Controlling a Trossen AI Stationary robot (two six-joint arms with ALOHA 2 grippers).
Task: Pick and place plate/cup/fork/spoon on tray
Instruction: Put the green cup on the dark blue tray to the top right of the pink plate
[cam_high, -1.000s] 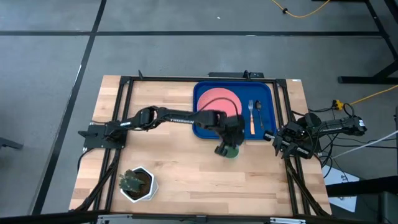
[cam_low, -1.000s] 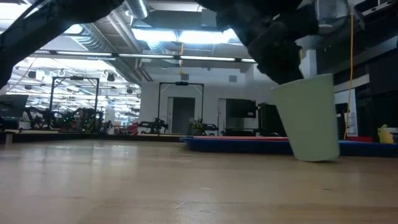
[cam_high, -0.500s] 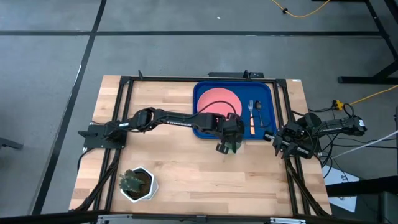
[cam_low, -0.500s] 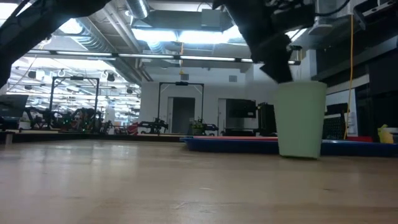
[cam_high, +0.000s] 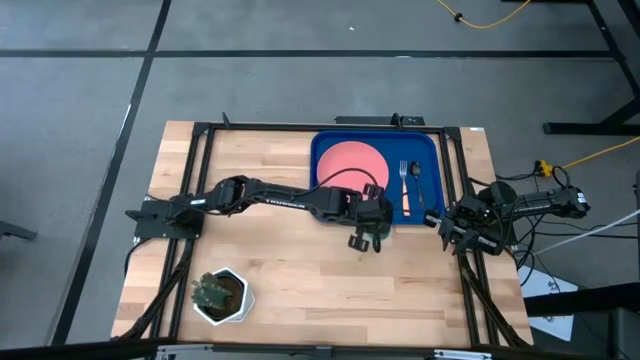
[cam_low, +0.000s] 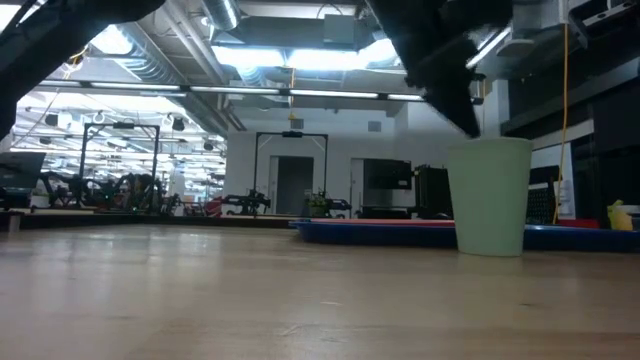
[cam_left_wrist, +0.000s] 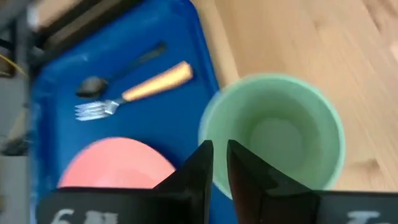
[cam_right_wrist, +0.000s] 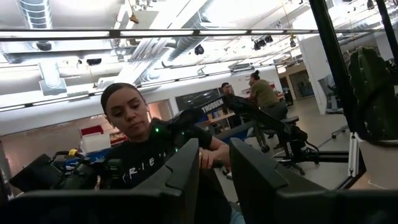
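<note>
The pale green cup (cam_left_wrist: 273, 134) stands upright beside the near rim of the deep-blue tray (cam_high: 325, 195), and also shows in the low view (cam_low: 490, 197). My left gripper (cam_left_wrist: 220, 163) is above it, slightly open; in the high view the gripper (cam_high: 366, 236) covers most of the cup. The coral-pink plate (cam_high: 352, 160), the tan-handled fork (cam_high: 405, 192) and the dark spoon (cam_high: 415, 178) lie in the tray. My right gripper (cam_high: 452, 232) waits at the table's right edge, its fingers (cam_right_wrist: 186, 177) a narrow gap apart, holding nothing. My left gripper has let go of the cup, its fingers just above the rim. The fingers come slanting down from above. The cup is upright, its base (cam_low: 490, 250) resting on the table.
A white pot with a plant (cam_high: 218, 295) stands at the table's near left corner. Bare wood lies between it and the cup. A dark frame rail (cam_high: 300, 128) runs round the table. A person shows in the room beyond (cam_right_wrist: 134, 118).
My left gripper has moved a little toward the tray with the cup. The cup, tilted a second ago, now stands upright and sits slightly nearer the tray's near rim.
</note>
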